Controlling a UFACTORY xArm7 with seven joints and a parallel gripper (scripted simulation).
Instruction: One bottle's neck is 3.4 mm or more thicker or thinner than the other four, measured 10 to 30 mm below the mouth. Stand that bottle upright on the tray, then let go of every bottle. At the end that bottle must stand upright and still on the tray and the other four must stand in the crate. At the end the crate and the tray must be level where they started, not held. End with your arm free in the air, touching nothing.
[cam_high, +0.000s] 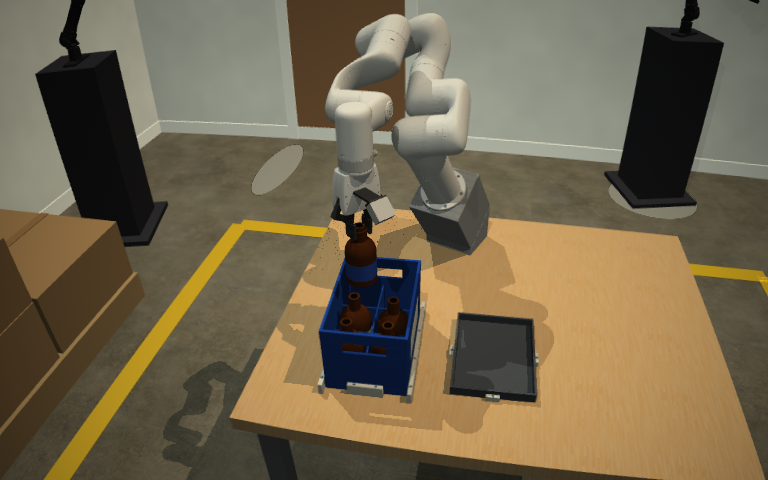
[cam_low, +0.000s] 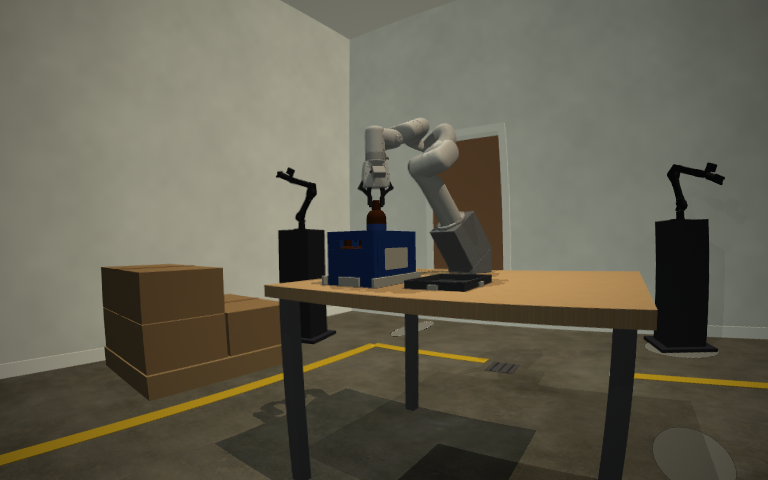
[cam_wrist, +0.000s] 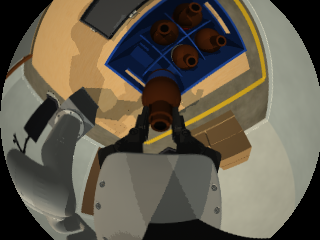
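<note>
One brown, blue-banded bottle hangs upright from gripper.

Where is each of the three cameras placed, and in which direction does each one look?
Top: high in front of the table, looking down at the crate, tray, whole arm and base.
Exterior: low and off to one side, looking across the table; whole arm shows.
Wrist: on the arm above the pincer, looking down; its fingers grip the lifted bottle.
Top and wrist share crate, tray and bottle.

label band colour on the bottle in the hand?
Blue, a band around the brown glass bottle held by the hand; clearest in the top view.
</note>
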